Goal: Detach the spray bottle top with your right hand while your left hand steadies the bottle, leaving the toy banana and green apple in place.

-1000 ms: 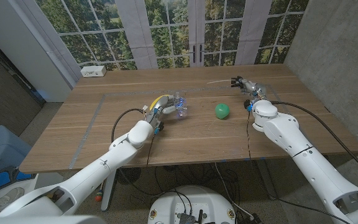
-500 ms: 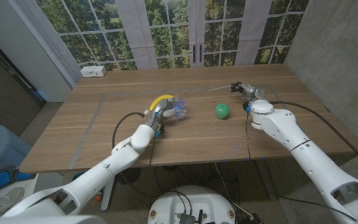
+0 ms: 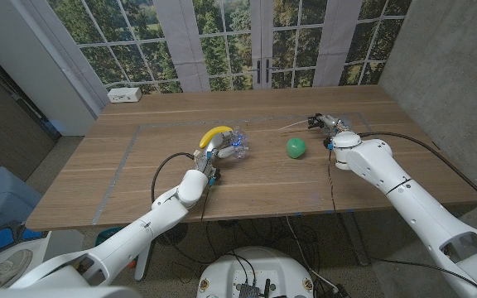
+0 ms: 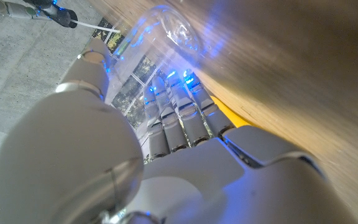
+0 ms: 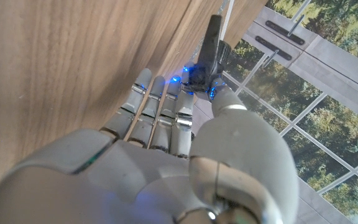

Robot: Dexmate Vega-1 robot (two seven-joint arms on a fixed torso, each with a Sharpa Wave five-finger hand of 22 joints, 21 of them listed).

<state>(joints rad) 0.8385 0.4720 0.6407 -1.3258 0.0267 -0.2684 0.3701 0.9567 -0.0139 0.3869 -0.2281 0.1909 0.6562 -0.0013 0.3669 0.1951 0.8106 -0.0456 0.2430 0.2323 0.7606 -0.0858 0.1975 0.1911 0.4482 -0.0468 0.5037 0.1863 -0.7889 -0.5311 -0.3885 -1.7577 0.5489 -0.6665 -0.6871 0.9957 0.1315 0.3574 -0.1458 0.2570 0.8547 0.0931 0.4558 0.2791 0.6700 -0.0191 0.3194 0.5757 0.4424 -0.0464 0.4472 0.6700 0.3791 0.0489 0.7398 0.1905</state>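
My left hand (image 3: 219, 150) grips the clear spray bottle (image 3: 238, 145) at the table's middle, its fingers (image 4: 182, 118) curled round the bottle (image 4: 166, 28). The yellow toy banana (image 3: 214, 134) lies right beside that hand, also seen as a yellow strip (image 4: 230, 118). The green apple (image 3: 296, 147) sits on the table to the right of the bottle, untouched. My right hand (image 3: 331, 126) is at the far right and pinches the black spray top (image 5: 211, 46) between thumb and fingers. The top's thin white tube (image 3: 291, 126) sticks out toward the middle, apart from the bottle.
A small white box (image 3: 124, 94) stands at the table's back left corner. A black cable (image 3: 333, 178) runs across the table near my right arm to the front edge. Grey tape lines (image 3: 122, 165) mark the wood on the left.
My right hand with the spray top has come a little nearer to the front edge. The left hand has shifted slightly, and more of the banana shows beside it.
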